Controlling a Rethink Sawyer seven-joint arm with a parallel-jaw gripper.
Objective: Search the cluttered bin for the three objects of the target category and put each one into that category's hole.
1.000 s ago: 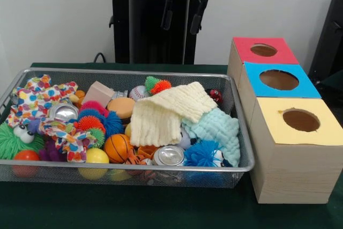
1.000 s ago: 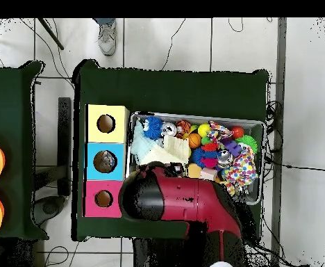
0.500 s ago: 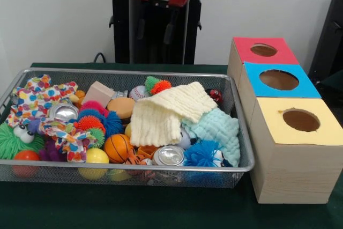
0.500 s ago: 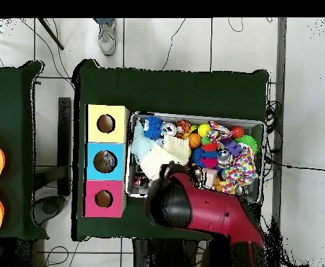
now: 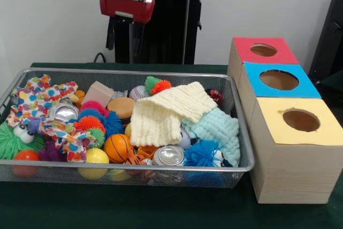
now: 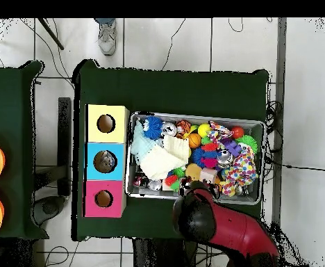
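Observation:
A wire mesh bin (image 5: 128, 168) holds a heap of toys, seen from above as the bin (image 6: 193, 116). On top lie a cream cloth (image 5: 163, 112) and a mint cloth (image 5: 217, 127). An orange basketball (image 5: 117, 147), a yellow ball (image 5: 96, 156), a baseball (image 5: 138, 93) and two shiny cans (image 5: 63, 112) (image 5: 169, 155) show among them. To the right stand three boxes with round holes: red (image 5: 262, 50), blue (image 5: 278, 80), yellow (image 5: 300, 120). My gripper (image 5: 124, 38) hangs open and empty above the bin's far rim, left of centre. From above, the red arm (image 6: 214, 222) hides it.
A colourful patterned fabric (image 5: 40, 97), a green fuzzy toy (image 5: 13, 140), a wooden block (image 5: 98, 93) and blue spiky balls (image 5: 202, 154) crowd the bin. From above, the boxes (image 6: 105, 161) line the bin's left side. A person's shoe (image 6: 107, 36) shows at the top.
The arm has swung left in the front view, rightward from above. The gripper has come lower, and the bin's middle is uncovered from above. The toys have not moved.

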